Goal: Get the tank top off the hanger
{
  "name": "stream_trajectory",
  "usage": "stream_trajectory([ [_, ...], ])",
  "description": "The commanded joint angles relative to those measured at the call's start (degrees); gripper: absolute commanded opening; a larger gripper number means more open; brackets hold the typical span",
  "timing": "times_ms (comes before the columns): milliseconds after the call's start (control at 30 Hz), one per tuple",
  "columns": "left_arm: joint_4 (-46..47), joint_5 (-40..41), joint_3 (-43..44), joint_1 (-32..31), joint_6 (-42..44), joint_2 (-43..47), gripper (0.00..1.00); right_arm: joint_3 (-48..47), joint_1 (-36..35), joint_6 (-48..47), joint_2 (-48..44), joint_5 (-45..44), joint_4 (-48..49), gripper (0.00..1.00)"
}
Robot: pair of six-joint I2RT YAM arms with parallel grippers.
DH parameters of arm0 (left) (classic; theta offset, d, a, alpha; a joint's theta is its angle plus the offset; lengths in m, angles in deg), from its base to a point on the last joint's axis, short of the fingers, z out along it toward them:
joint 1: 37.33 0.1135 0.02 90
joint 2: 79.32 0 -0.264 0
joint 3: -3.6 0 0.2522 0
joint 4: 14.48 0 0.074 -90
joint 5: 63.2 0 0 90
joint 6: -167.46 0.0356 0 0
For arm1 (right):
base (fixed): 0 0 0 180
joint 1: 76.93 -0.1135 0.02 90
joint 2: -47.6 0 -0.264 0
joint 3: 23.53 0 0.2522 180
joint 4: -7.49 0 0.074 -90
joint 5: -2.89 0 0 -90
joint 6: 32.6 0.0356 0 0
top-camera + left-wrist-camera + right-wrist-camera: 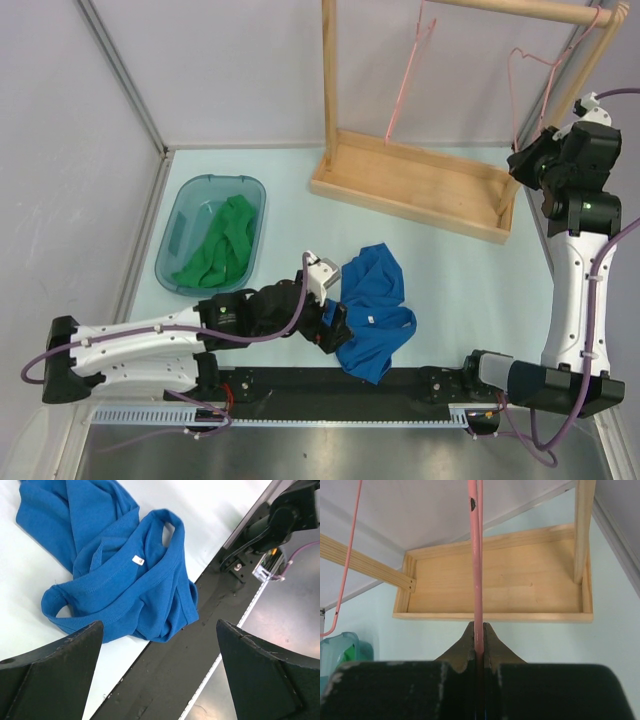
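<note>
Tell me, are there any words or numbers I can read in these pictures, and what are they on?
No text can be read anywhere.
White tag on the blue top: too small to read.
Rack, bin, hanger: no writing shows.

Not finding any readable text, brand, number or sign in any view. Only candidate showing up in the left wrist view: a small white tag [137, 560] sitting at the neckline of the blue tank top [115, 580]. Anything printed on it coming out too small to resolve.
</note>
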Motion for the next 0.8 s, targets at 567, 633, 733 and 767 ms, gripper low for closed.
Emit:
stream_trajectory([
  [567,1.19,0.42,10.51,0.19,3.47,-23.36,0.99,-1.48,-3.62,-2.77,-13.17,-11.46,-16.56,1.0],
  [633,1.89,1.92,12.17,0.19,4.27,-29.04,0.99,-2.27,-6.68,-2.5,-14.66,-13.13,-17.69,1.0],
  [733,0.32,5.7,16.04,0.28,5.94,-37.48,1.0,-4.37,-10.29,-2.33,-15.54,-16.21,-19.81,1.0],
  [767,-0.03,6.31,17.01,0.28,6.38,-39.87,0.99,-4.82,-10.56,-2.59,-15.72,-16.48,-20.16,1.0],
])
